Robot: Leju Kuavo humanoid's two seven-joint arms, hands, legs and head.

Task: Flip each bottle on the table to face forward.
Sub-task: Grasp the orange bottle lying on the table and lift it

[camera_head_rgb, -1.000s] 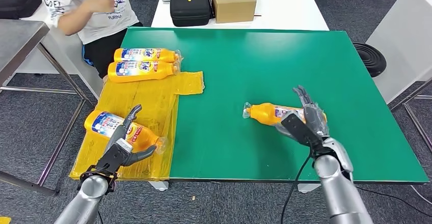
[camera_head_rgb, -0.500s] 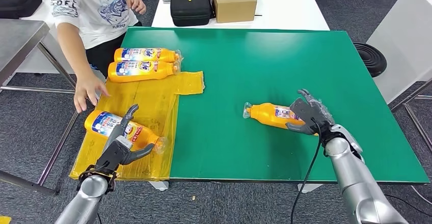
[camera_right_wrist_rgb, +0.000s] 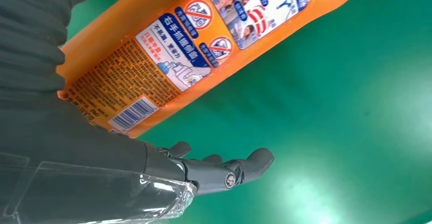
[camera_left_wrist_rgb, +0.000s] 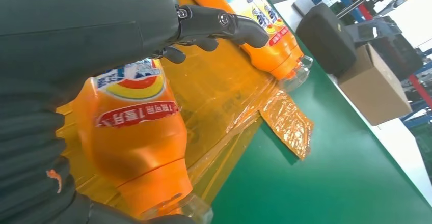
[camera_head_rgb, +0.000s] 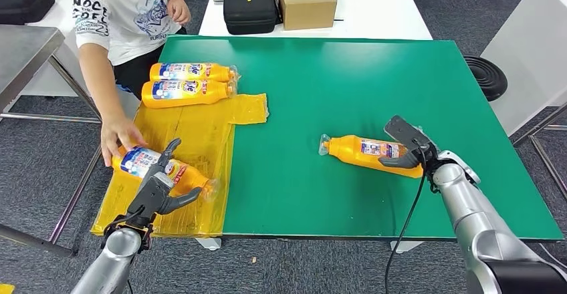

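An orange bottle (camera_head_rgb: 159, 166) on the yellow film (camera_head_rgb: 194, 140) is spanned by the left hand (camera_head_rgb: 158, 190), fingers spread over it; whether it is gripped cannot be told. A person's hand (camera_head_rgb: 119, 135) touches its far end. Another bottle (camera_head_rgb: 371, 152) on the green table (camera_head_rgb: 348, 80) lies just beside the right hand (camera_head_rgb: 408, 148), whose fingers are spread past its base.

bright even light | soft shadows | wrist views mostly sharp close-up
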